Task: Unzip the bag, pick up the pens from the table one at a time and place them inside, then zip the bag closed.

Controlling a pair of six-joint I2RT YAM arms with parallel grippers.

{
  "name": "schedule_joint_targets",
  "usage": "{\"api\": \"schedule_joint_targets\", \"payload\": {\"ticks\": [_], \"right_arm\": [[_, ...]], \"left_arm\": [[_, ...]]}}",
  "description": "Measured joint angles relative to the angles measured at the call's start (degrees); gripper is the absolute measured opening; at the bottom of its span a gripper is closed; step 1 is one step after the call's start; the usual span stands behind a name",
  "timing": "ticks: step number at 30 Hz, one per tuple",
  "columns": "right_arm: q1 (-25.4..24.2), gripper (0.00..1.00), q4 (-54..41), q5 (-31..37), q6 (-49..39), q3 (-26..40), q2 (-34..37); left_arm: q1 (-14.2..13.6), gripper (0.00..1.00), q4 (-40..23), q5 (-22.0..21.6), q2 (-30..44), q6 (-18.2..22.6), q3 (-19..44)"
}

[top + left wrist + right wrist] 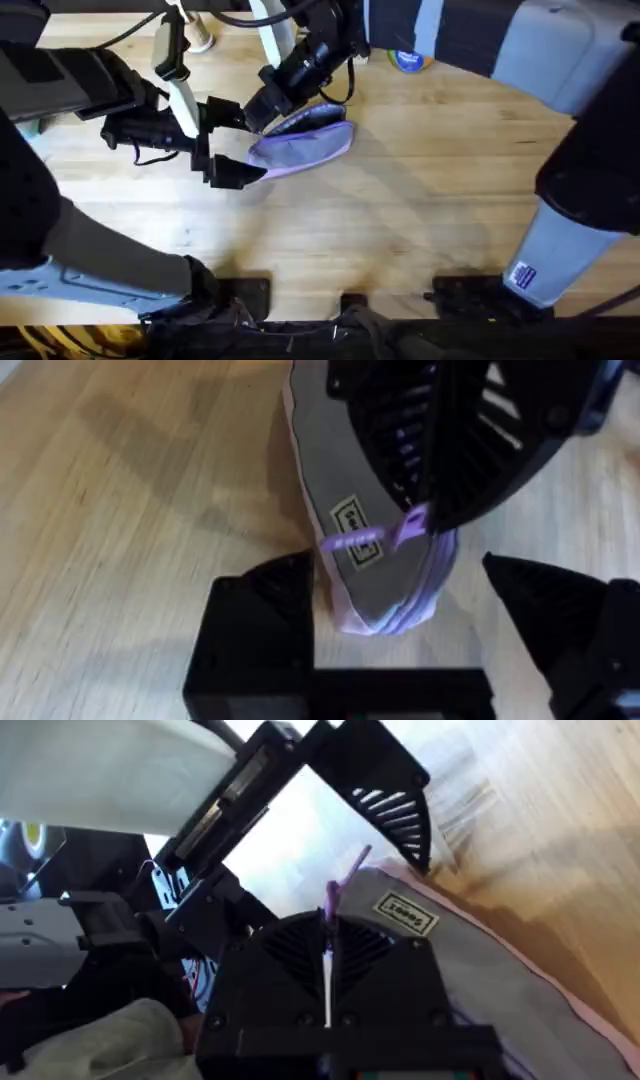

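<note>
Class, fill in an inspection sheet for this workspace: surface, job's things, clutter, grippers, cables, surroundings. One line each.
Surface: light wooden plank table, grain visible.
Job's things: soft lavender fabric pencil pouch lying on the table, a small label on its grey side; purple zip pull sticking out. Pens: nothing seen.
Clutter: blue-and-yellow round object at the far edge.
Grippers: left gripper open, its black fingers either side of the pouch's end; right gripper shut on the zip pull.
Cables: black cables over the far left of the table.
Surroundings: grey-white cylindrical link of the robot's own right arm at right.
</note>
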Motion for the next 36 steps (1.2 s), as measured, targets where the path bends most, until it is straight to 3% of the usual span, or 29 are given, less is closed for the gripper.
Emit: {"api": "schedule_joint_targets", "payload": {"ticks": [4,5,6,8,9,17,24,36], "right_arm": [[0.00,0.030,0.00,0.00,0.00,0.00,0.00],[0.00,0.030,0.00,0.00,0.01,0.00,0.00],[0.00,0.030,0.03,0.02,0.00,0.00,0.00],[0.00,0.030,0.07,0.04,0.00,0.00,0.00],[0.00,0.030,0.02,0.20,0.00,0.00,0.00],[-1.82,0.030,-2.45,4.69,1.40,0.55,0.00],[-7.05,0.030,-4.77,11.47,6.39,0.57,0.00],[-14.89,0.030,-6.17,13.70,10.91,0.57,0.00]], "left_arm": [[-0.27,0.949,0.38,1.94,0.00,0.00,0.00],[-0.27,0.827,0.38,2.18,0.00,-0.04,0.00],[-0.27,0.366,0.34,2.40,0.00,0.00,0.00],[-0.38,0.090,0.37,2.40,0.00,0.08,-0.04],[-0.38,0.058,0.49,2.38,0.00,0.17,-0.05],[-0.41,0.045,0.58,2.65,0.00,0.13,-0.07],[-0.38,0.045,1.17,3.51,0.00,0.11,-0.07],[-1.10,0.045,1.11,4.44,0.02,0.17,-0.08]]}}
